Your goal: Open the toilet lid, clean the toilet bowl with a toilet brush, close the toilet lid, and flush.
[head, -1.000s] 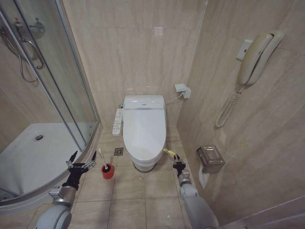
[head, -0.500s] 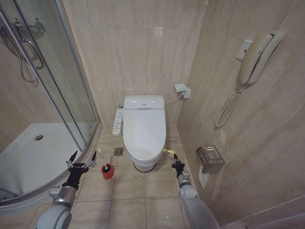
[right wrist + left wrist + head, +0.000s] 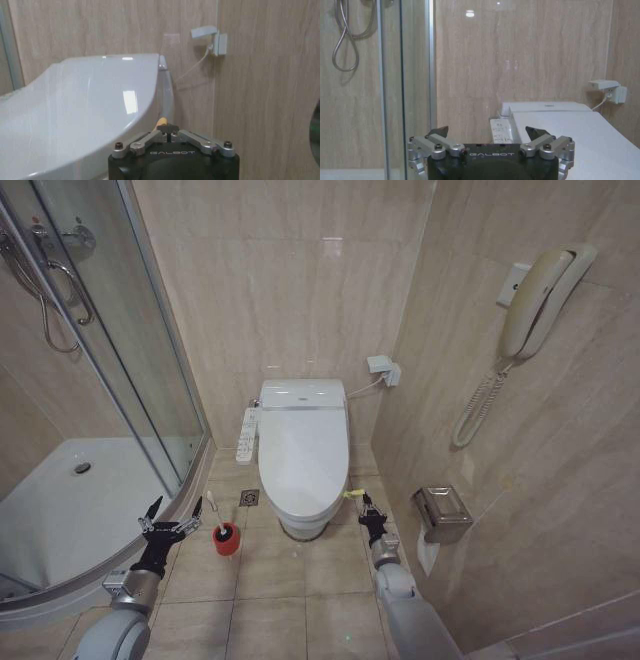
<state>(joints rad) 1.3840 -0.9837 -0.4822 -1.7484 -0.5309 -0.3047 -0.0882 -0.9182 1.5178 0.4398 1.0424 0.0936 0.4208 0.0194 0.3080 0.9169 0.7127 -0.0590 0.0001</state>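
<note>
Room: beige-tiled bathroom, with a glass shower enclosure point(image 3: 110, 380) on the robot's left and a wall phone point(image 3: 540, 295) and paper dispenser point(image 3: 442, 513) on its right.
Toilet lid point(image 3: 302, 450): down flat over the toilet bowl point(image 3: 300, 525), glossy and unopened; its green-yellow strap point(image 3: 352, 494) sticks out at the right front edge.
Right gripper point(image 3: 367, 511): low beside the bowl's right front, fingers pinched together, with the tip just at the strap. The right wrist view shows a sliver of yellow right above the closed tips point(image 3: 170, 129), but I cannot tell whether the strap is actually caught between them.
Left gripper point(image 3: 172, 518): fingers spread wide and holding nothing, parked near the shower tray's curved edge.
Toilet brush point(image 3: 212, 512): standing in its red holder point(image 3: 227, 539) on the floor tiles, between the left gripper and the bowl, untouched.
Step in hand: by my reading, taking the strap in order to raise the lid.
Doing it well: make sure the strap is firmly held before pulling, then lift in an arc about the rear hinge rather than straight up, so the strap does not slip free and the lid does not drop back.
Risk: the strap is thin, so a shallow pinch would probably slide off.
</note>
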